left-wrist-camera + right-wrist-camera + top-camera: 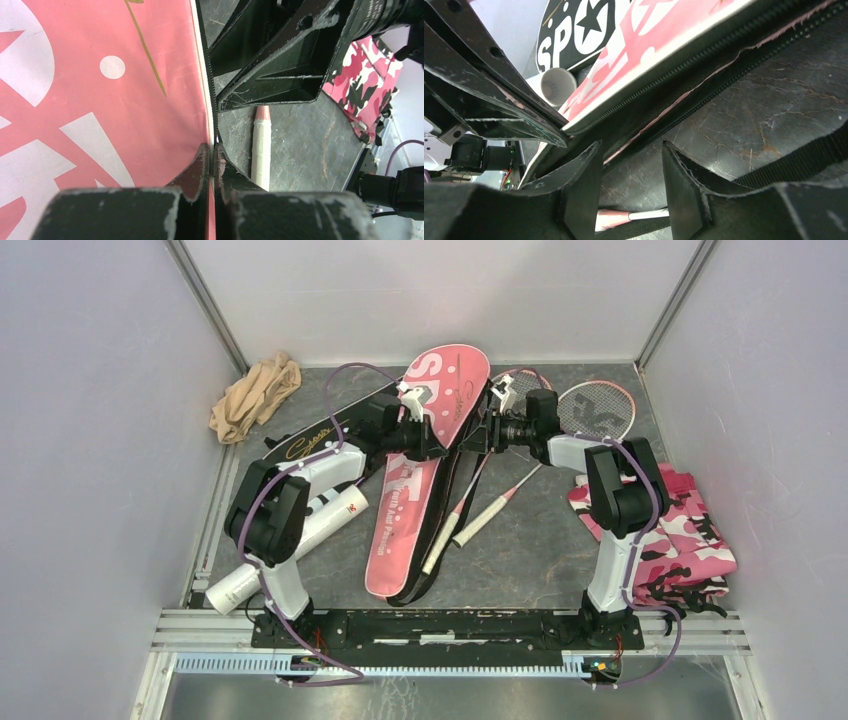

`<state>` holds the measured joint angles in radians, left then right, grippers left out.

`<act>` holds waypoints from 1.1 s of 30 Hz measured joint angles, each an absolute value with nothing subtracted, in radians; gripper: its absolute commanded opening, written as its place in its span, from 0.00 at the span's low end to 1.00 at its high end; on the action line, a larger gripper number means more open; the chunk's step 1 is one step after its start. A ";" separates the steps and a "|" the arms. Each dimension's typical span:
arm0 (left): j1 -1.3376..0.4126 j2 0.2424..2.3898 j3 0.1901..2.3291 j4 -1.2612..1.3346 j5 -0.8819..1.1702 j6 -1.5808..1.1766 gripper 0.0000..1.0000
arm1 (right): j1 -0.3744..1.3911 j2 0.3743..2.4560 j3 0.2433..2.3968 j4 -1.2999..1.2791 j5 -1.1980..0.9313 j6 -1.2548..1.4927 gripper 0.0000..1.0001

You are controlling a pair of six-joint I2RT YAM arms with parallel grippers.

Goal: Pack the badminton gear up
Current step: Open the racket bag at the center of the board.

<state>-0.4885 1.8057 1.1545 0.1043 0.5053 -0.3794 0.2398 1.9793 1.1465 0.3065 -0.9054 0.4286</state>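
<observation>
A pink SPORT bag (430,470) lies lengthwise mid-table, and a black bag (310,440) lies to its left. My left gripper (447,443) is shut on the pink bag's (100,100) right zip edge; in the left wrist view the gripper (214,150) pinches the rim. My right gripper (482,436) faces it, open and empty (631,150), with the bag's unzipped edge (704,75) just past its fingertips. Two pink-framed rackets (598,408) lie to the right, with their white handles (488,515) beside the bag. A white tube (300,540) lies at the left. No shuttlecock is in view.
A beige cloth (255,395) is bunched at the back left. A pink camouflage cloth (670,530) lies by the right arm. A black strap (794,155) runs across the table under the right gripper. Walls close in on three sides.
</observation>
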 measured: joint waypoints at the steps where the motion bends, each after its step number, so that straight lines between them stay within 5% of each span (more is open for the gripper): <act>1: -0.486 1.805 1.155 0.113 0.510 -0.384 0.02 | 0.237 1.979 1.145 0.305 -0.905 0.425 0.54; 13: -0.479 1.803 1.155 0.150 0.544 -0.443 0.02 | 0.252 1.973 1.131 0.287 -0.878 0.419 0.55; 15: -0.479 1.803 1.155 0.154 0.554 -0.446 0.02 | 0.259 1.974 1.133 0.265 -0.854 0.416 0.48; 18: -0.479 1.800 1.155 0.155 0.553 -0.445 0.02 | 0.268 1.980 1.156 0.219 -0.810 0.401 0.14; 20: -0.479 1.794 1.155 0.151 0.543 -0.442 0.02 | 0.271 1.985 1.176 0.192 -0.787 0.392 0.00; 33: -0.609 1.776 1.164 0.036 0.145 -0.192 0.08 | 0.273 1.987 1.163 0.212 -0.741 0.456 0.00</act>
